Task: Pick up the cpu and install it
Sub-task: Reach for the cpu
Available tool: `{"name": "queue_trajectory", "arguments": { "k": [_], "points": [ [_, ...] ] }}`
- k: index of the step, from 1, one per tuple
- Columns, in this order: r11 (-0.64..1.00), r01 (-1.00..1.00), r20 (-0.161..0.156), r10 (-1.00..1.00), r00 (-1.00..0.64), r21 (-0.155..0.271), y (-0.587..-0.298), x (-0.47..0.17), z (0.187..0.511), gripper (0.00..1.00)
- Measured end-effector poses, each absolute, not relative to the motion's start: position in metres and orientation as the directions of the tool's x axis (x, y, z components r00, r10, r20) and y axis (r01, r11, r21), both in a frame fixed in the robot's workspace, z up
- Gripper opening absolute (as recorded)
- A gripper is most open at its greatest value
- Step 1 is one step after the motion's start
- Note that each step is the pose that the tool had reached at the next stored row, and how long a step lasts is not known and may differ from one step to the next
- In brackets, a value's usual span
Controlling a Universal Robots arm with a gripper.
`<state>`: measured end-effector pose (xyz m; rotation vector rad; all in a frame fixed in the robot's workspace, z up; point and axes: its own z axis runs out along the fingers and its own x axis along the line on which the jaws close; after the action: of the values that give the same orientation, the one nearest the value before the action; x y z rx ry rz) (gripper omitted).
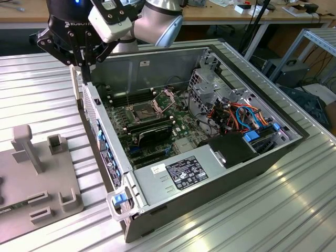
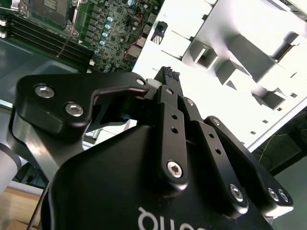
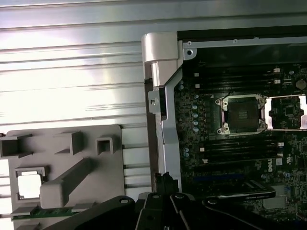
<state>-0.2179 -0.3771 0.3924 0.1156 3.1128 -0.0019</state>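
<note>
On the exterior view's left you have the grey fixture plate (image 1: 39,173) lying flat on the ribbed metal table (image 1: 37,89), with its upright posts and small open pockets. In the first wrist view the cpu (image 3: 29,185) sits flat in one framed pocket of that plate and shows as a bright square; nothing touches it. Moving right, the pincer (image 1: 84,73) hangs pointing down over the near wall of the open computer case (image 1: 210,205), between the fixture plate and the board. Its fingers look pressed together, and you can see nothing pinched between them. It is well apart from the cpu, and its tips are close to the case wall, though you cannot tell whether they touch it. Inside the case, next to the right, the square metal-framed socket (image 1: 143,111) lies open — its middle is dark and bare, and its hinged silver plate (image 1: 169,96) is swung up and away on the side towards the exterior view's right. Just below the socket in that view, you can see the long black memory slots. Nearer the camera, the grey power supply box (image 1: 184,173) with its label runs along the case's front edge. Furthest right, a bundle of orange, red and blue cables (image 1: 241,113) loops over the drive bay beside a black box (image 1: 231,149).
</note>
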Motion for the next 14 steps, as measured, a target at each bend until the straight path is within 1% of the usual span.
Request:
{"name": "queue_trajectory", "arguments": {
  "k": [14],
  "points": [
    [0.997,0.074,-0.027,0.074,-0.997,0.000,-0.377,-0.244,0.392,0.11]
  ]
}}
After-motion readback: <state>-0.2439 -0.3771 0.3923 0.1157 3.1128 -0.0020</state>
